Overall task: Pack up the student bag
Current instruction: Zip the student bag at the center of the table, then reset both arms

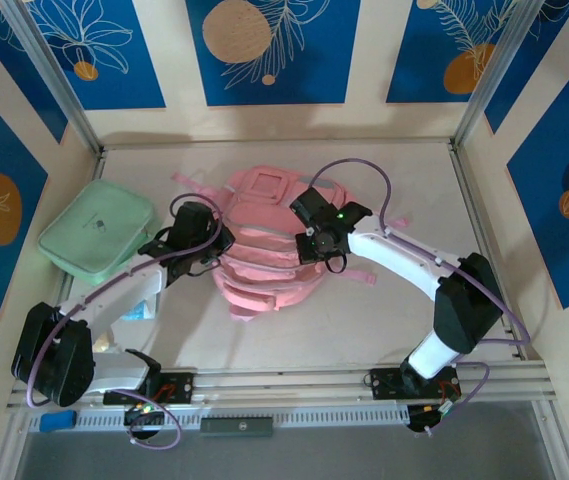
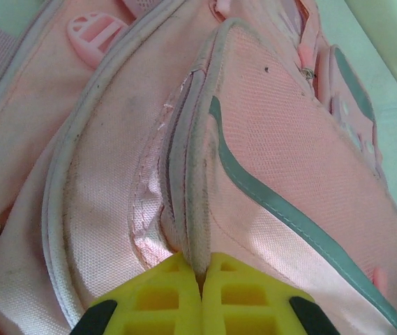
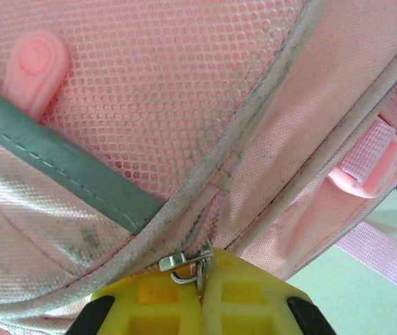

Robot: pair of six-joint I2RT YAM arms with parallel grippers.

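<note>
The pink student bag (image 1: pixel 264 245) lies flat in the middle of the table, its front pockets and grey strips facing up. My left gripper (image 1: pixel 207 243) is at the bag's left side; in the left wrist view its yellow fingers (image 2: pixel 160 300) are shut on the grey piped edge (image 2: pixel 199 230) of a front pocket. My right gripper (image 1: pixel 316 240) is at the bag's right side. The right wrist view has its yellow fingers (image 3: pixel 240 296) pinched together on a metal zip pull (image 3: pixel 188 264) beside the mesh pocket (image 3: pixel 163 84).
A flat mint-green zip case (image 1: pixel 99 230) lies left of the bag, close to my left arm. Pink straps (image 1: pixel 189 182) trail behind the bag. Metal frame posts and patterned walls bound the table; a rail (image 1: pixel 294 380) runs along the near edge.
</note>
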